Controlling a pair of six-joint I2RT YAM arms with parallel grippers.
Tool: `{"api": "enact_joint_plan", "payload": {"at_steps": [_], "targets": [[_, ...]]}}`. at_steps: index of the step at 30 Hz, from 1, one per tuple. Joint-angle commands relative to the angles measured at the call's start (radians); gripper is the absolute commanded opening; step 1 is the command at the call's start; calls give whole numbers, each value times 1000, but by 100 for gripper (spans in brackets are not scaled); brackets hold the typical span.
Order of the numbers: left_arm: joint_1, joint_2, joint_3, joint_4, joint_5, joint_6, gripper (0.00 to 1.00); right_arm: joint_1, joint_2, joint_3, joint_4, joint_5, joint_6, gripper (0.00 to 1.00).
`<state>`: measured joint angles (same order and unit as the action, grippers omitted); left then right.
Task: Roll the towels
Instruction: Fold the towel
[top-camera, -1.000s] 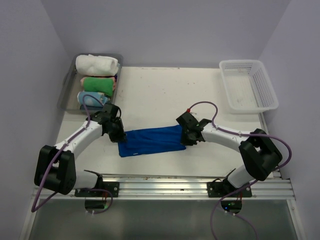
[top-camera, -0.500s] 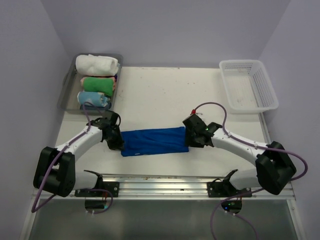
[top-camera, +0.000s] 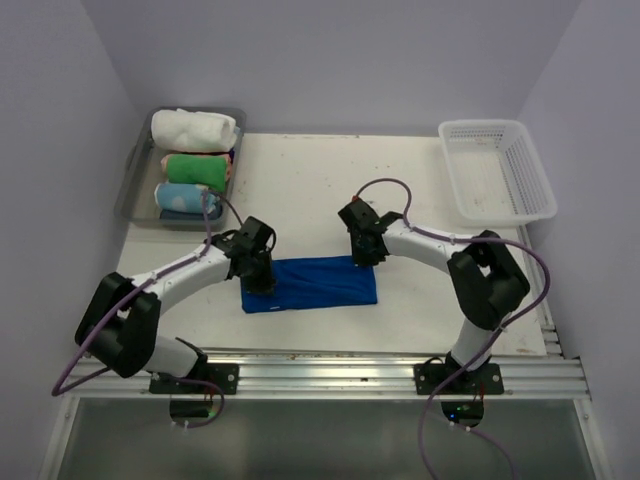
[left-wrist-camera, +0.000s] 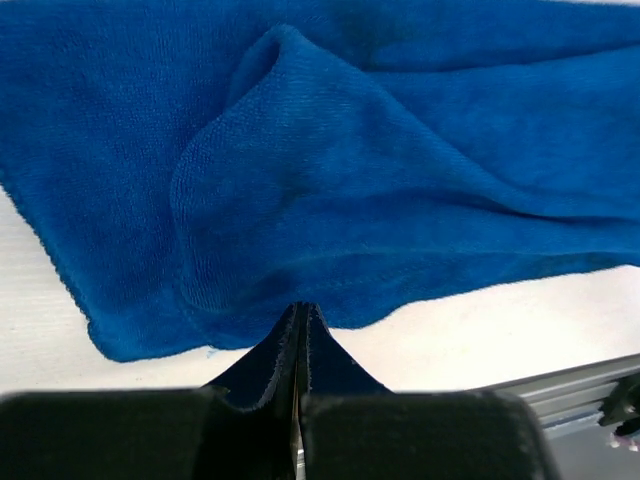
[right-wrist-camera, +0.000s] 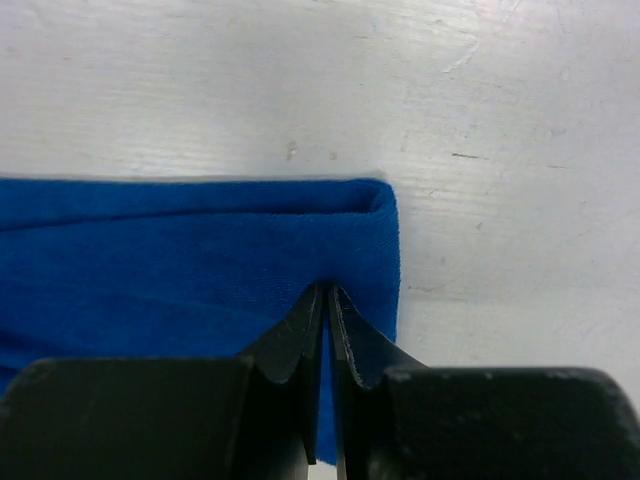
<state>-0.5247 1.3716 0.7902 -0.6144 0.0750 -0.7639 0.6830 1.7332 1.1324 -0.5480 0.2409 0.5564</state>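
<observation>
A blue towel (top-camera: 315, 285) lies folded into a long strip on the table in front of the arms. My left gripper (top-camera: 262, 275) is at its left part. In the left wrist view the jaws are pressed together at the towel's near edge (left-wrist-camera: 300, 240), with a raised fold of cloth just beyond the left gripper (left-wrist-camera: 302, 306). My right gripper (top-camera: 364, 256) is at the far right corner. In the right wrist view the right gripper (right-wrist-camera: 326, 290) has its jaws almost together on the towel (right-wrist-camera: 200, 250), with blue cloth showing between them.
A grey tray (top-camera: 135, 185) at the back left holds three rolled towels: white (top-camera: 195, 128), green (top-camera: 197, 166) and light blue (top-camera: 185, 197). A white plastic basket (top-camera: 497, 170) stands at the back right. A metal rail (top-camera: 330, 365) runs along the table's near edge.
Both grippers have moved in from the towel's ends. The left one shifted right onto the left part, the right one went left and farther back. The towel now lies straighter.
</observation>
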Motion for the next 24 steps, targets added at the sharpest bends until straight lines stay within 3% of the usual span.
{"api": "enact_joint_plan", "payload": {"at_steps": [1, 8, 16, 21, 24], "targets": [[-8, 84, -8, 39, -7, -5, 0, -46, 28, 14, 34, -21, -35, 9], [-3, 242, 55, -2, -58, 63, 0, -62, -62, -213, 120, -96, 37, 7], [-3, 541, 397, -45, -98, 150, 0, 35, -357, -566, 151, -138, 282, 5], [-3, 710, 715, -157, -135, 231, 0, 260, -504, -597, 86, -123, 445, 6], [-3, 759, 895, -280, -265, 282, 0, 282, -537, -550, 5, -91, 433, 6]]}}
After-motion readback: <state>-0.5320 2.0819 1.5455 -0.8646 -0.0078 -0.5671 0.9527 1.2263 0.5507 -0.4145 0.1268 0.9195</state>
